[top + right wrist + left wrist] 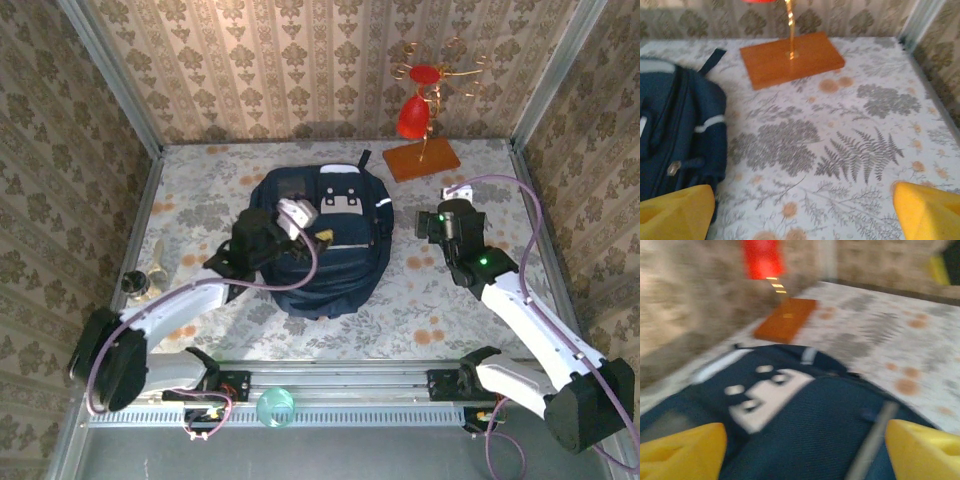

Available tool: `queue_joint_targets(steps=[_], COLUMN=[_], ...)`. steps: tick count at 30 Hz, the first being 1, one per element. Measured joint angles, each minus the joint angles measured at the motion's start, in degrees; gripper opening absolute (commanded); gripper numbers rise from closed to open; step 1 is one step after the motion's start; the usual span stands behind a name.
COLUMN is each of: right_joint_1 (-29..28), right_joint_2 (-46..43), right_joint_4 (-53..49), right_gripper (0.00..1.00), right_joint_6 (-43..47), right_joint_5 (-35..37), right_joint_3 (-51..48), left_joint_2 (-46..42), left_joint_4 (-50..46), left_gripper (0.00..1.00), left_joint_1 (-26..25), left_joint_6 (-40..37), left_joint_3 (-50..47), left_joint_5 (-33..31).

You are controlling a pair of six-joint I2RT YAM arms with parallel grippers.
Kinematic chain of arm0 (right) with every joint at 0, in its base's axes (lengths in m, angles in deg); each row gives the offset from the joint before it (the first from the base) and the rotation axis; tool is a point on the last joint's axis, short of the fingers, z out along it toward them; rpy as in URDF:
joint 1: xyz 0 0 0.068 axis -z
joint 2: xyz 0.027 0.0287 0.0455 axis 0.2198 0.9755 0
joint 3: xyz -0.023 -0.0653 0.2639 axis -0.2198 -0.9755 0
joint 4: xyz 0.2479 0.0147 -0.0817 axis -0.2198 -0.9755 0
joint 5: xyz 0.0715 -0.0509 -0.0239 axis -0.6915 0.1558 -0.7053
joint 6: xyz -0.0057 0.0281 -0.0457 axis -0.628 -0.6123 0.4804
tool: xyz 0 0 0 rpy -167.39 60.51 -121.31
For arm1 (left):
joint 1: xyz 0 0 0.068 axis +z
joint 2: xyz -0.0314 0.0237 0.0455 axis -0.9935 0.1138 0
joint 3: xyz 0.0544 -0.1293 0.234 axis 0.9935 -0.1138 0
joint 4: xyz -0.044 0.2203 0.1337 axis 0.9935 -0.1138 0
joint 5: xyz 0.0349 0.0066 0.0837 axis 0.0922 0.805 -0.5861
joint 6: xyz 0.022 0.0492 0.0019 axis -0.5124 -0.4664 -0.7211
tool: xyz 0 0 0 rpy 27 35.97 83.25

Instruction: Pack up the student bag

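The student bag (335, 250), a big dark navy backpack with a white patch, lies flat in the middle of the table. My left gripper (318, 232) hovers over its left half. In the left wrist view the yellow fingertips (682, 452) stand wide apart, and the left gripper (805, 452) is open above the bag's (815, 430) navy fabric; this view is blurred. My right gripper (436, 220) is to the right of the bag, apart from it. In the right wrist view it (802, 212) is open over bare tablecloth, with the bag's side (680, 135) at the left.
An orange wooden base (421, 160) with a gold wire stand and a red piece (415, 118) stands at the back right, near my right gripper. Small dark and cream items (150, 275) lie at the left edge. Patterned walls enclose the table on three sides.
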Motion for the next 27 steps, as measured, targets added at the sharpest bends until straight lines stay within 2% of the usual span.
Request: queue_joint_targets(steps=[3,8,10,14,16,22,27], right_joint_1=[1.4,4.1,5.2,6.6,7.3,10.1,11.6], right_joint_2=[1.2,5.7,7.6,11.7,13.8,17.0,17.1], right_joint_4=[3.6,10.4,14.7,24.9,30.2,42.2,48.7], right_gripper=[0.99,1.00,1.00,1.00,1.00,1.00,1.00], right_joint_6=[0.0,-0.2,0.0,1.7,2.8,5.6,7.3], right_joint_5=[2.3,4.2,4.3,4.1,3.0,-3.5,-9.0], right_joint_3=[-2.8,-8.7,-11.7,-17.5,-19.8,-21.7,-22.6], left_joint_2=[-5.1,-11.5,-12.3,-10.9,-8.4,5.2,11.9], left_joint_4=[-1.5,-1.2,-0.9,0.5,3.8,15.7,21.4], left_gripper=[1.00,1.00,1.00,1.00,1.00,1.00,1.00], left_joint_1=[3.0,10.3,15.1,25.2,28.0,29.6,30.8], left_joint_6=[2.1,1.4,0.9,0.8,0.9,0.9,0.8], left_joint_3=[-2.1,-10.3,-13.8,-18.4,-19.9,-21.7,-20.0], left_joint_5=[-9.4,-24.5,-27.5,-28.2,-27.3,-25.0,-22.0])
